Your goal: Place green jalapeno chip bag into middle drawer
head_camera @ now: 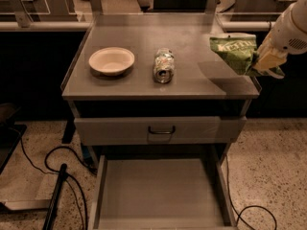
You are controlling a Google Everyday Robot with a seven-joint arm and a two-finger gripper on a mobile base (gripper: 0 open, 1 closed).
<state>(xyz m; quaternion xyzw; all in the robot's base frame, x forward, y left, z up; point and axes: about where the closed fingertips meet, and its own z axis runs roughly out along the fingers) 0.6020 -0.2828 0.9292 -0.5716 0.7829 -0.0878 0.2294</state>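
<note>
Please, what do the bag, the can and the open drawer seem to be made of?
The chip bag, held by the pincer over the right edge of the table: probably foil or plastic film, crinkled and glossy. The can: thin metal, shiny and crumpled. The drawer: likely painted metal, flat matte grey.
</note>
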